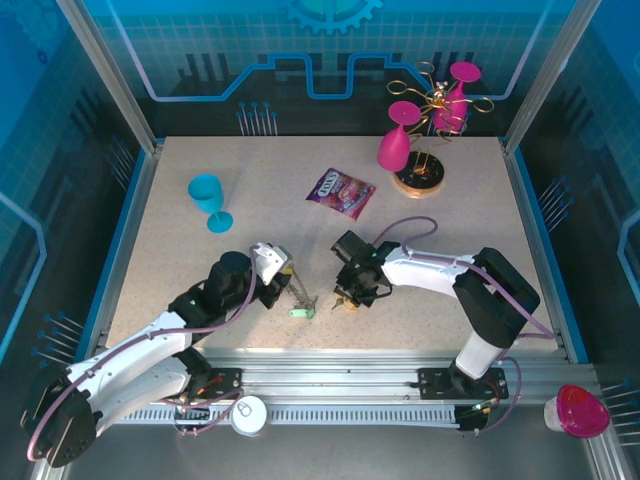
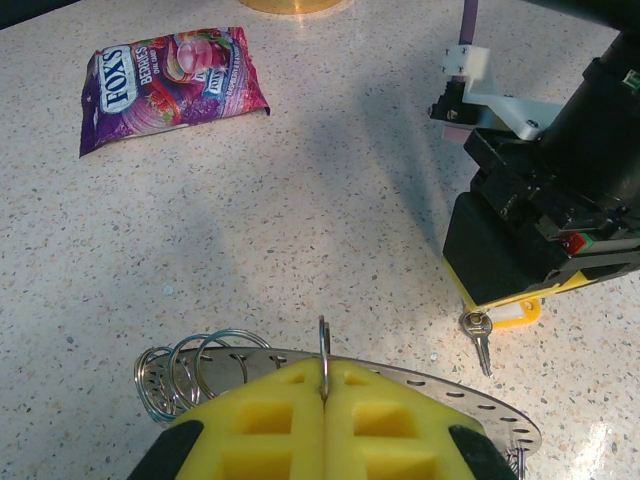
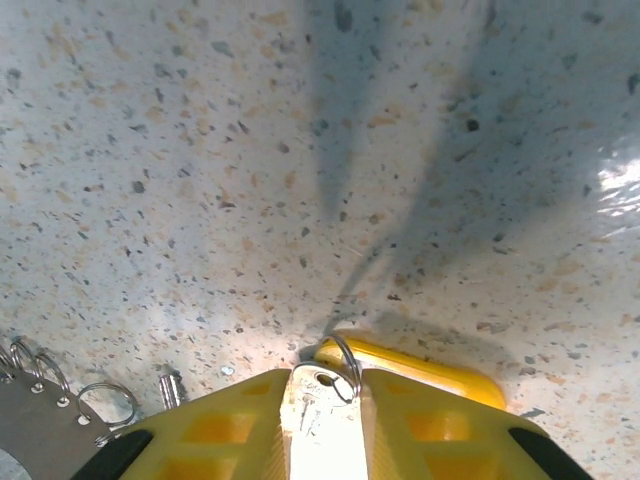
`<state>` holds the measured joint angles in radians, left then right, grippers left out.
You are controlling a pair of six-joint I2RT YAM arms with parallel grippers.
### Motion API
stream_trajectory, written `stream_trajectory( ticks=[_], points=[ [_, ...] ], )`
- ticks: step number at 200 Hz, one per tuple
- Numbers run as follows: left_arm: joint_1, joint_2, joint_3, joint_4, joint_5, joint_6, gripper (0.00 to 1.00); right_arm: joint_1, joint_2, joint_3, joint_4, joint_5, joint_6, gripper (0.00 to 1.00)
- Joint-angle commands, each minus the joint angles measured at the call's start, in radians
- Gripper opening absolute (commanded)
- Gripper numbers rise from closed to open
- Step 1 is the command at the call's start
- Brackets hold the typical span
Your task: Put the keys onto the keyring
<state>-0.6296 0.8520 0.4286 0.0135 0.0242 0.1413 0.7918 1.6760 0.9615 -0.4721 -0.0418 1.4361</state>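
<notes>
From above, the table is offering bare room along its right edge. The left wrist view is revealing the left end effector closed on a wire loop of the keyring; the right wrist view is revealing the right end effector opening around the silver key near it

The purple candy packet reads "FOX'S" and "BERRIES" on its front.

Bright overhead light gives the speckled beige desk soft grey shadows and white glare patches in wrist views, where the yellow-padded right end effector blurs slightly.
</notes>
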Motion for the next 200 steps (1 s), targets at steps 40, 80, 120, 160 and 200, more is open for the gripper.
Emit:
stream_trajectory(
  ticks=[40, 80, 120, 160, 200],
  points=[
    [-0.005, -0.002, -0.004, 0.032, 0.028, 0.022, 0.00, 0.005, 0.016, 0.033, -0.083, 0.058, -0.027, 0.28],
    [-0.005, -0.002, -0.004, 0.031, 0.028, 0.023, 0.00, 0.015, 0.046, 0.053, -0.073, 0.064, -0.047, 0.28],
    [-0.005, -0.003, -0.003, 0.030, 0.028, 0.023, 0.00, 0.016, 0.062, 0.060, -0.056, 0.063, -0.055, 0.25],
    [-0.005, -0.003, -0.003, 0.029, 0.028, 0.023, 0.00, 0.018, 0.074, 0.067, -0.048, 0.058, -0.068, 0.20],
    [-0.005, -0.003, -0.005, 0.029, 0.028, 0.023, 0.00, 0.017, 0.079, 0.077, -0.052, 0.053, -0.077, 0.19]
  ],
)
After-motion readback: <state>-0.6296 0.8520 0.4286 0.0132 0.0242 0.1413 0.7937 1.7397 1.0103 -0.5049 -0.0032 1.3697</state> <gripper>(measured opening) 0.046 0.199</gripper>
